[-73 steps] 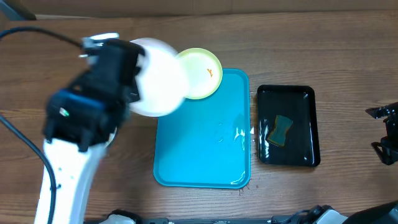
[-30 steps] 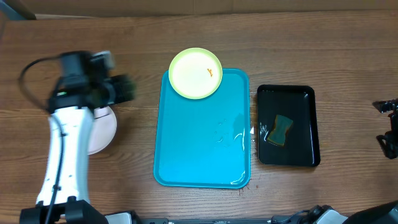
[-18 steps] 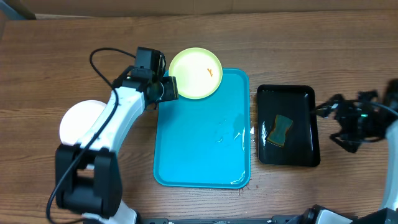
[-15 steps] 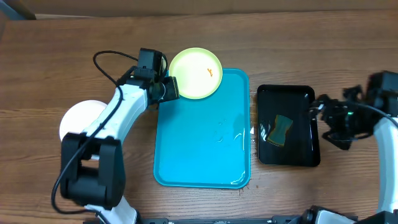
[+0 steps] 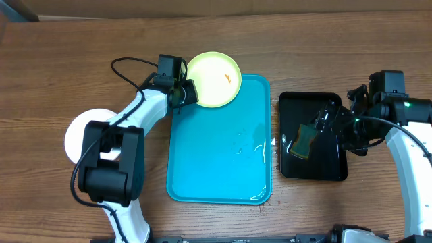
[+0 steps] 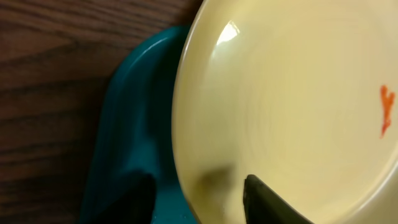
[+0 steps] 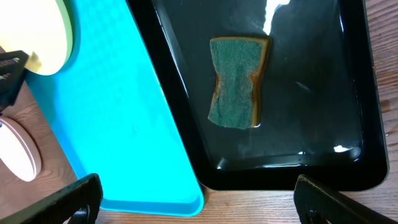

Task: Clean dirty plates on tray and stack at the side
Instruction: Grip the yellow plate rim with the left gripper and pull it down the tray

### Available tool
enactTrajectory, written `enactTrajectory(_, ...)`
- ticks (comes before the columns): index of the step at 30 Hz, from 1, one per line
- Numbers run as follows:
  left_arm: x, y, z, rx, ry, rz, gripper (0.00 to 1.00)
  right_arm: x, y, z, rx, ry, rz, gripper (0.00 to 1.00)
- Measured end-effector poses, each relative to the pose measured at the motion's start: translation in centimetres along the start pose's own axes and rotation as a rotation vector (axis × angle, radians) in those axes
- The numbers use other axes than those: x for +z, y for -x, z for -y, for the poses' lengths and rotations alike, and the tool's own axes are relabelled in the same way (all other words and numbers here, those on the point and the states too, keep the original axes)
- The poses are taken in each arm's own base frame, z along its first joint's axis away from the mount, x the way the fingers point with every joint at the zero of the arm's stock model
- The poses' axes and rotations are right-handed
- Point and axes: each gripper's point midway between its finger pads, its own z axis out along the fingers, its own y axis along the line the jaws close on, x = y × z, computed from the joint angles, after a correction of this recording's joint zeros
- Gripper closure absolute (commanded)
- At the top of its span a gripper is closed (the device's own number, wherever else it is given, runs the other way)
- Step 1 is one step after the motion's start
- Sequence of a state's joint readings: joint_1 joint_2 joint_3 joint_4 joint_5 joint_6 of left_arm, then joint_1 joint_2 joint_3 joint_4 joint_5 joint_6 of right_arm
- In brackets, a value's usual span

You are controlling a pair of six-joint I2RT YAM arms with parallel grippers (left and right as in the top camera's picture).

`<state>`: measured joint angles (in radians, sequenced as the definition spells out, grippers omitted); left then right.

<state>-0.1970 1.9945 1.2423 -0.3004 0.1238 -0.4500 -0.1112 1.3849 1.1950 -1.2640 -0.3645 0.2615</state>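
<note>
The pale yellow-green plate [image 5: 214,77] with an orange smear lies on the far left corner of the turquoise tray [image 5: 219,162]. My left gripper [image 5: 183,93] is open, its fingers either side of the plate's left rim [image 6: 205,155]; one finger is over the plate, the other over the tray [image 6: 134,124]. A white plate [image 5: 75,131] lies on the table to the left, partly hidden by my left arm. My right gripper [image 5: 332,121] is wide open and empty [image 7: 199,208], above the black tray. The right wrist view also shows the turquoise tray [image 7: 118,106], the yellow-green plate [image 7: 46,28] and the white plate [image 7: 18,155].
A glossy black tray [image 5: 331,169] stands right of the turquoise tray. It holds a green sponge [image 5: 304,140], which also shows in the right wrist view [image 7: 236,81] on the wet black tray [image 7: 323,124]. Wooden table all round.
My left arm set a white plate down at the left, then swung back to the yellow-green plate's rim. My right arm came in from the right edge to above the black tray.
</note>
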Motion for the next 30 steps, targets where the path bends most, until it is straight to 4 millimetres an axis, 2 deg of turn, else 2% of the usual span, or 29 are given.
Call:
enactTrajectory(1,0.3,-0.2,-0.1,0.0,0.002,-0.006,0.96,0.0,0.0,0.0,0.0,-0.001,0.0,0.0)
enactTrajectory(6,0.5,-0.1,0.5,-0.004,-0.027,-0.012,0.96,0.0,0.0,0.0,0.0,-0.003,0.001,0.0)
enactTrajectory(12,-0.4,-1.4,0.8,-0.009,-0.03,-0.08,0.96,0.0,0.0,0.1,0.001,-0.003,0.001,0.0)
enactTrajectory(14,-1.6,-2.3,0.6,-0.016,-0.015,-0.119,0.96,0.0,0.0,0.1,0.001,-0.003,0.001,0.0)
enactTrajectory(17,-4.7,-3.6,0.4,-0.026,0.01,-0.178,0.96,0.0,0.0,0.1,0.0,-0.005,0.002,0.0)
enactTrajectory(21,-8.2,-6.7,-0.6,-0.046,0.073,-0.305,0.96,0.0,0.3,0.0,-0.004,-0.002,0.012,0.0)
enactTrajectory(23,-8.8,-8.0,-1.2,-0.05,0.109,-0.356,0.96,0.0,0.5,-0.1,-0.007,0.001,0.018,0.0)
enactTrajectory(27,-8.8,-9.5,-2.1,-0.04,0.159,-0.393,0.96,0.0,0.7,-0.1,-0.012,0.004,0.029,0.0)
enactTrajectory(28,-8.6,-10.2,-2.3,-0.034,0.169,-0.406,0.7,0.0,0.7,-0.1,-0.011,0.004,0.029,0.0)
enactTrajectory(30,-8.5,-11.0,-2.4,-0.025,0.178,-0.423,0.31,0.0,0.7,-0.1,-0.011,0.003,0.027,0.0)
